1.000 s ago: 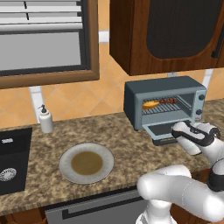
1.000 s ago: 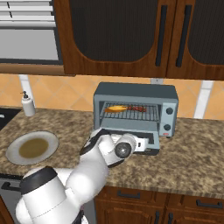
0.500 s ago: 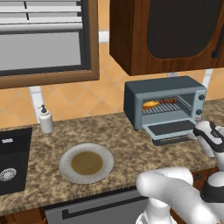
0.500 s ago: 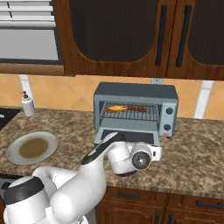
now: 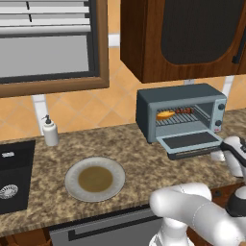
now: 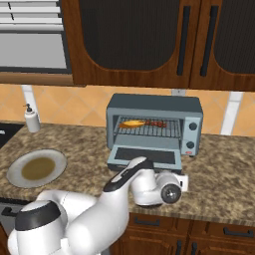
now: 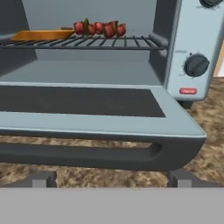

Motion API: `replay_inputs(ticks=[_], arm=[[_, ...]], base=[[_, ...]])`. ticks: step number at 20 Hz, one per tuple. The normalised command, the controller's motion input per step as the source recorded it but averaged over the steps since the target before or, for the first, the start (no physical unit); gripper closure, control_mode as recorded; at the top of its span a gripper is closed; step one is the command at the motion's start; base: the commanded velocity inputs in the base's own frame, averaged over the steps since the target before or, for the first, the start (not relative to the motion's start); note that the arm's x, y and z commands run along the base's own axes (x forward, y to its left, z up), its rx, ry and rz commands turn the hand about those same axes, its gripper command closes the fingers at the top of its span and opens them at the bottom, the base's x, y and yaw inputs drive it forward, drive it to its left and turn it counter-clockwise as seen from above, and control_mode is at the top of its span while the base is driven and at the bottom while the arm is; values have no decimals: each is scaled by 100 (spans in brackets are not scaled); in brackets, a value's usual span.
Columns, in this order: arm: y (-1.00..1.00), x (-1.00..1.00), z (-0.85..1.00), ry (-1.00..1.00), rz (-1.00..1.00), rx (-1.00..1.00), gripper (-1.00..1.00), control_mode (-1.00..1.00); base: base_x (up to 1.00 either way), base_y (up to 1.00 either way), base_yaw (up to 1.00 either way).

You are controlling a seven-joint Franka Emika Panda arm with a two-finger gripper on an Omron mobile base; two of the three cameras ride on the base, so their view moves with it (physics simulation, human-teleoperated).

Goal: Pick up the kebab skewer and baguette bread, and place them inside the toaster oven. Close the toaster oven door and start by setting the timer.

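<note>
The blue-grey toaster oven [image 5: 180, 113] [image 6: 154, 124] stands on the counter with its door [image 5: 190, 141] [image 6: 145, 156] [image 7: 83, 107] dropped flat open. On the wire rack inside lie the golden baguette bread [image 5: 166, 114] [image 6: 130, 123] [image 7: 43, 34] and, to its right, the kebab skewer [image 5: 185, 111] [image 6: 157, 123] [image 7: 99, 28]. My gripper [image 5: 226, 151] [image 6: 180, 178] [image 7: 113, 179] hangs low at the door's front right, open, fingers spread wide with nothing between them. The door's dark bar handle [image 7: 87, 153] lies just ahead of the fingertips.
Knobs [image 7: 196, 64] and a red button [image 7: 188, 91] sit on the oven's right panel. A plate [image 5: 95, 178] with a brown centre, a soap bottle [image 5: 49, 130] and a dark sink [image 5: 9, 173] lie to the left. Dark wooden cabinets [image 6: 149, 40] hang overhead.
My arm has swung right and down, from over the open door to low in front of its handle. The oven, bread and skewer have not moved.
</note>
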Motion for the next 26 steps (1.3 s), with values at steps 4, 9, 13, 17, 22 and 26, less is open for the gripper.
replay_inputs(ticks=[4,9,13,17,22,26], arm=[[0,0,-5,2,0,0,-100,-100],[1,0,-11,5,0,0,-100,-100],[2,0,-4,8,0,0,-100,-100],[4,0,-2,6,0,0,-100,-100],[1,5,-2,2,0,0,-100,-100],[0,14,-26,0,0,0,-100,-100]], base=[[0,0,0],[0,0,0],[0,0,0],[0,0,0],[0,0,0],[0,0,0]])
